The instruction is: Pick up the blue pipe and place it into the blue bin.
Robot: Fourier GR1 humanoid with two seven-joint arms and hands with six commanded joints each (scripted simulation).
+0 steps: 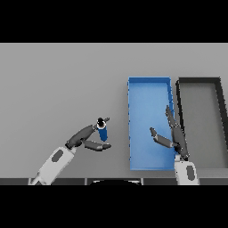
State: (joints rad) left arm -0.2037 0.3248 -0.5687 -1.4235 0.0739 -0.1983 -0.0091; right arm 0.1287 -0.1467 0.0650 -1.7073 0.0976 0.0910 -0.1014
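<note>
The blue pipe [103, 132] is a short upright cylinder with a dark rim on top, standing left of the blue bin [149, 85]. My left hand [87, 138] is around it, one finger reaching its top and the thumb curling below it. My right hand [173, 136] hovers over the lower right part of the blue bin, fingers straight and thumb spread, holding nothing.
A black bin [198, 81] with a grey floor sits right beside the blue bin on its right. The grey table [58, 84] stretches to the left and back.
</note>
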